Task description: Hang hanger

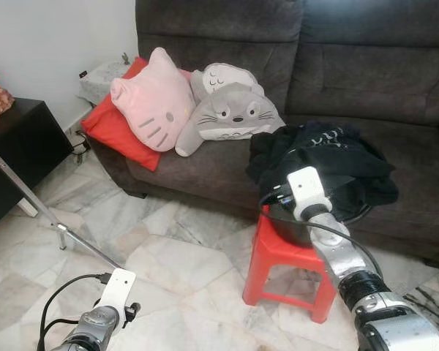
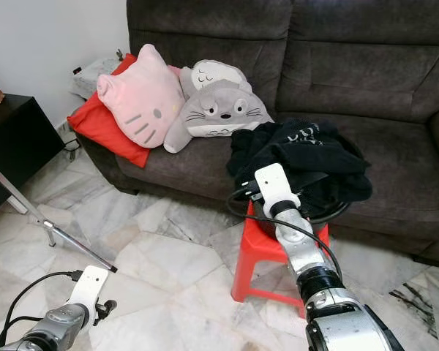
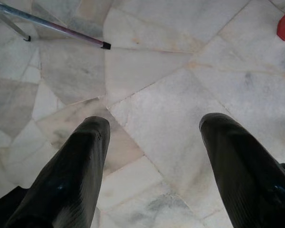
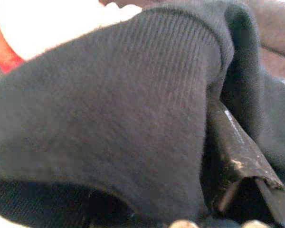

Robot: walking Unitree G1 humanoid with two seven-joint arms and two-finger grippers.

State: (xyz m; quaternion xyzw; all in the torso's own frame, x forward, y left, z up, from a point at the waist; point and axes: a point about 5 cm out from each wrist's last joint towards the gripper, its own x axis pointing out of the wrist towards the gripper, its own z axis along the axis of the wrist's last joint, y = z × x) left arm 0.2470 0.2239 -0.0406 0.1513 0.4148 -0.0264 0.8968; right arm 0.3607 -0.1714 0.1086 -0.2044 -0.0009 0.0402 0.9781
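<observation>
Two plush cushions [image 1: 197, 106] plus red pillow [image 1: 113, 128] crowd sofa [image 1: 366, 66] left end. Black garment [image 1: 325, 157] heaped over dark basin [image 1: 296, 227] on red stool [image 1: 282, 259], touching sofa front. Right tool buried in garment folds [image 4: 133, 118]; grip state cannot tell; hanger not made out. Left tool [image 3: 152, 156] spread wide, unloaded, low over marble floor [image 1: 183, 256]. Metal rack leg [image 1: 51, 219] slants across left; open floor between leg and stool.

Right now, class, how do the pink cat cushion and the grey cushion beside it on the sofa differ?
The pink cushion is pale pink with plain bar whiskers and a small yellow nose; the grey cushion is grey and white with round eyes and a black nose. The pink one leans on a red cushion; the grey one sits nearer the black clothes. Both are animal faces propped against the sofa back.
</observation>
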